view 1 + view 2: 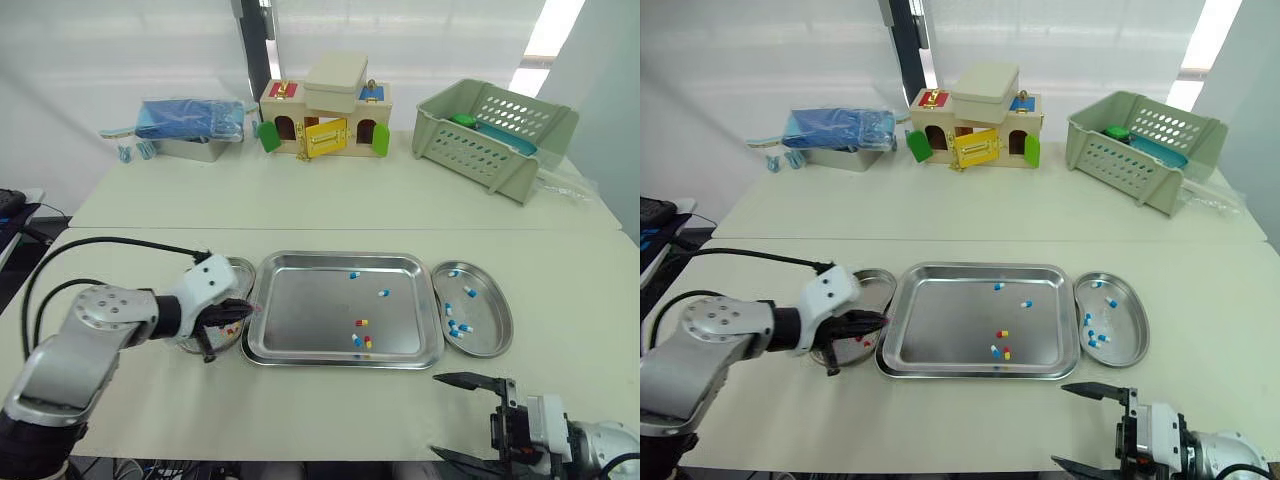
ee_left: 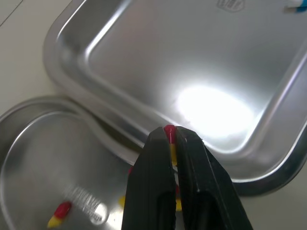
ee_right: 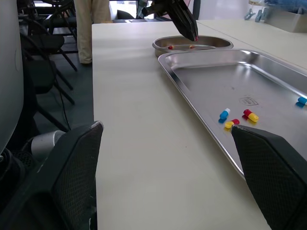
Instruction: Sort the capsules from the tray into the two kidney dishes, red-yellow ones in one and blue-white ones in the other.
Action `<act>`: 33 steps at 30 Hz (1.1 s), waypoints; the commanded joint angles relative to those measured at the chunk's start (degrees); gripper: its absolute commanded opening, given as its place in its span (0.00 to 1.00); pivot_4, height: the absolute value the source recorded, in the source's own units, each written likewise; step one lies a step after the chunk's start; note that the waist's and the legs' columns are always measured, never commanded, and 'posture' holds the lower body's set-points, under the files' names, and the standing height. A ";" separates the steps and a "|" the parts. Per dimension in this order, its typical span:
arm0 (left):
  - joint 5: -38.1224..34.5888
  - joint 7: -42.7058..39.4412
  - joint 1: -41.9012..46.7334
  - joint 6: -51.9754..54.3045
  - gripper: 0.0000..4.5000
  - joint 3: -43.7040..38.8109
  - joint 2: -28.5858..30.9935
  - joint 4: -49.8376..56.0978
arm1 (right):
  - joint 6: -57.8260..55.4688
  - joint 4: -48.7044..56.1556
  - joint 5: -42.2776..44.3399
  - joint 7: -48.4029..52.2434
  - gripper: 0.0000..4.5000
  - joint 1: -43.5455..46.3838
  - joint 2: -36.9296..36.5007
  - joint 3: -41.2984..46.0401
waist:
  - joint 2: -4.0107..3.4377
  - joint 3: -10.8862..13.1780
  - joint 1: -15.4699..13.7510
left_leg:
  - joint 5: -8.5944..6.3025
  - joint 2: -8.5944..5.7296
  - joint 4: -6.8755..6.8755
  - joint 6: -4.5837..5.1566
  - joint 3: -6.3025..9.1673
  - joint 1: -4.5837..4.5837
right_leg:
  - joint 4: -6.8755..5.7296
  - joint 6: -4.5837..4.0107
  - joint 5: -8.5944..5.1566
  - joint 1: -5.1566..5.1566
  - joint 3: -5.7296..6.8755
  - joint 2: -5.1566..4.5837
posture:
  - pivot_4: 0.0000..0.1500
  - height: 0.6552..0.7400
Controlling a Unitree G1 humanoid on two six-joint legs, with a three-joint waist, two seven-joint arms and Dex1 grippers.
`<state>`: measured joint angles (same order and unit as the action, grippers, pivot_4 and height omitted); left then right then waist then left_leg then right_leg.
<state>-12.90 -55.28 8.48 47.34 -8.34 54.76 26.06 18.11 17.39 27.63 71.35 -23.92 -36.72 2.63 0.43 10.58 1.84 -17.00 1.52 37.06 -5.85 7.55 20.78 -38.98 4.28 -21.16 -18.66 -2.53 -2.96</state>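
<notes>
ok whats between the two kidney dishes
The steel tray, holding a few capsules of both colours, lies between the left dish and right dish, as the left eye view shows.

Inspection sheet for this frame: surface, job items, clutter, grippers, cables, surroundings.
Surface: two cream tables pushed together.
Job's things: tray holds three blue-white capsules and two red-yellow capsules; right kidney dish has blue-white ones; left kidney dish has red-yellow ones.
Clutter: toy house, green basket and tin with blue bag on the far table.
Grippers: left gripper shut on a red-yellow capsule over the left dish's edge beside the tray; right gripper open, near the table's front edge.
Cables: black cable loops along the left arm.
Surroundings: white curtain behind; chairs and a person's legs beside the table.
</notes>
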 commanded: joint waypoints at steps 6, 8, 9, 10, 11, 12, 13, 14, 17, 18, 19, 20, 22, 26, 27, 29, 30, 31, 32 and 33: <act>0.27 5.34 -3.98 -1.99 0.00 -4.07 0.07 -2.28 | -0.94 -2.46 2.36 0.92 1.00 3.06 0.08 0.57 | 0.02 0.01 -0.11 | 0.00 -0.01 0.00 0.00 0.00 0.01 | 0.01 0.00 0.00 0.00 0.01 -0.02 | 1.00 1.00; 0.24 5.55 -4.53 -2.51 0.12 -3.94 0.41 -3.18 | -0.96 -2.79 2.12 0.78 1.00 3.49 0.24 0.55 | 0.02 0.01 -0.04 | 0.00 -0.01 0.00 0.00 -0.01 0.00 | 0.01 0.00 0.00 0.00 0.00 -0.02 | 1.00 1.00; 0.19 5.58 -4.71 -2.74 0.18 -3.91 0.56 -3.50 | -0.98 -2.79 2.03 0.70 1.00 3.59 0.29 0.52 | 0.02 0.01 -0.03 | 0.00 -0.01 0.00 0.00 -0.01 0.00 | 0.00 0.00 0.00 0.00 0.00 -0.02 | 1.00 1.00; 0.23 5.61 -4.86 -2.86 0.24 -3.79 0.80 -3.84 | -1.02 -2.71 2.04 0.61 1.00 3.61 0.33 0.53 | 0.02 0.01 -0.02 | 0.00 0.00 0.00 0.00 -0.01 0.00 | 0.00 0.00 0.00 0.00 0.00 -0.01 | 1.00 1.00; 0.35 5.59 -5.00 -2.97 0.31 -3.55 1.06 -4.34 | -1.19 -2.48 2.13 0.37 1.00 3.47 0.39 0.62 | 0.02 0.01 -0.02 | 0.00 0.00 -0.01 0.00 -0.01 0.00 | -0.01 0.00 0.00 -0.01 0.00 -0.01 | 1.00 1.00; 0.43 5.34 -5.08 -3.11 0.38 -3.22 1.43 -4.92 | -1.41 -2.23 2.23 0.05 1.00 3.29 0.49 0.73 | 0.02 0.01 -0.01 | 0.00 0.00 -0.01 0.00 0.00 0.00 | -0.01 0.00 0.00 -0.01 0.01 -0.01 | 1.00 1.00; 0.59 5.07 -5.05 -3.46 0.45 -2.86 1.81 -5.57 | -1.47 -2.10 2.18 -0.22 1.00 3.16 0.59 0.80 | 0.02 0.01 -0.01 | 0.00 0.00 -0.01 0.00 -0.01 0.00 | -0.01 0.00 0.00 -0.01 0.00 -0.01 | 1.00 1.00; 0.72 4.97 -4.91 -3.75 0.52 -2.60 2.03 -6.12 | -1.44 -2.09 2.08 -0.39 1.00 3.08 0.68 0.85 | 0.02 0.01 -0.02 | 0.00 0.00 -0.01 0.00 -0.01 0.00 | -0.01 0.00 0.00 -0.01 0.00 -0.01 | 1.00 1.00; 0.97 5.12 -3.60 -4.97 0.73 -2.00 2.31 -8.02 | -1.49 -2.06 1.68 -1.27 1.00 3.05 0.88 0.98 | 0.02 0.01 -0.02 | 0.00 0.00 -0.01 0.00 -0.01 0.00 | -0.01 0.00 0.00 -0.01 0.00 -0.01 | 1.00 1.00; 0.96 5.11 -3.29 -5.30 0.81 -1.87 2.38 -8.44 | -1.58 -2.01 1.65 -1.47 1.00 3.07 0.88 1.01 | 0.02 0.01 -0.01 | 0.00 0.00 -0.01 0.00 -0.01 0.00 | -0.01 0.00 0.00 -0.01 0.00 -0.01 | 1.00 1.00; 0.86 5.00 -3.12 -5.93 0.88 -1.86 2.30 -8.75 | -1.69 -1.92 1.66 -1.63 1.00 3.08 0.84 1.03 | 0.02 0.01 -0.01 | 0.00 0.00 -0.01 0.00 -0.01 0.00 | -0.01 0.00 0.00 -0.01 0.01 -0.01 | 1.00 1.00; 0.62 4.63 -3.07 -6.38 0.96 -1.82 2.30 -8.91 | -1.79 -1.82 1.72 -1.79 1.00 3.09 0.77 1.05 | 0.02 0.01 -0.01 | 0.00 0.00 -0.01 0.00 -0.01 0.00 | -0.01 0.00 0.00 -0.01 0.00 -0.01 | 1.00 1.00; 0.39 4.23 -3.01 -6.93 0.99 -1.66 2.27 -9.18 | -1.82 -1.82 1.65 -1.97 1.00 3.15 0.64 1.08 | 0.02 0.01 0.00 | 0.00 0.00 -0.01 -0.01 -0.02 0.00 | -0.01 0.00 0.00 -0.01 0.00 -0.01 | 1.00 1.00; 0.73 4.86 -2.15 -8.25 0.99 -1.13 1.91 -10.83 | -2.10 -2.04 1.64 -2.17 1.00 3.45 0.51 1.40 | 0.02 0.01 0.00 | 0.00 0.00 -0.01 0.00 -0.01 0.00 | -0.01 0.00 0.00 -0.02 0.00 -0.01 | 1.00 1.00; 0.66 4.92 -1.96 -8.50 0.99 -1.11 1.81 -11.21 | -2.24 -2.08 1.70 -2.20 1.00 3.56 0.45 1.50 | 0.02 0.01 0.00 | 0.00 0.00 -0.01 0.00 -0.01 0.00 | -0.01 0.00 0.00 -0.01 0.00 -0.01 | 1.00 1.00; 0.46 5.13 -1.70 -8.95 0.99 -1.37 1.52 -12.09 | -2.64 -1.78 1.86 -2.30 1.00 3.73 0.30 1.69 | 0.02 0.01 0.00 | 0.00 0.00 -0.01 0.00 -0.01 0.00 | -0.01 0.00 0.00 -0.02 0.01 -0.01 | 1.00 1.00; 0.39 5.18 -1.68 -9.55 0.99 -1.63 1.35 -12.67 | -3.14 -1.32 2.17 -2.59 1.00 3.87 0.21 1.98 | 0.02 0.01 0.00 | 0.00 0.00 -0.01 0.00 -0.02 0.00 | -0.01 0.00 0.00 -0.01 0.00 -0.01 | 1.00 1.00; 0.14 4.87 -1.92 -10.21 0.99 -2.05 1.37 -13.08 | -4.09 -0.64 2.75 -3.42 1.00 4.02 0.19 2.54 | 0.02 0.01 0.00 | 0.00 0.00 -0.01 0.00 -0.01 0.00 | -0.02 0.00 0.00 -0.02 0.01 -0.01 | 1.00 1.00; -0.51 4.33 -2.16 -10.37 0.99 -2.70 1.44 -13.27 | -5.36 0.02 3.55 -4.46 1.00 4.08 0.07 3.39 | 0.01 0.01 0.00 | 0.00 0.00 -0.01 -0.01 -0.01 0.00 | -0.02 0.00 0.00 -0.02 0.01 -0.01 | 1.00 1.00; -1.52 3.90 -2.20 -10.20 0.99 -3.73 1.36 -13.38 | -6.90 0.79 4.32 -5.56 1.00 4.02 -0.20 4.34 | 0.01 0.01 0.00 | 0.00 0.00 -0.01 0.00 -0.01 0.00 | -0.02 0.00 0.00 -0.02 0.00 -0.01 | 1.00 1.00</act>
<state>-13.11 -50.78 6.30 37.99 -9.13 56.06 12.61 12.98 15.07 29.40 67.39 -19.87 -36.06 4.41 0.45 10.59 1.84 -17.00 1.51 37.05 -5.86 7.53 20.79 -39.00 4.28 -21.16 -18.69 -2.53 -2.97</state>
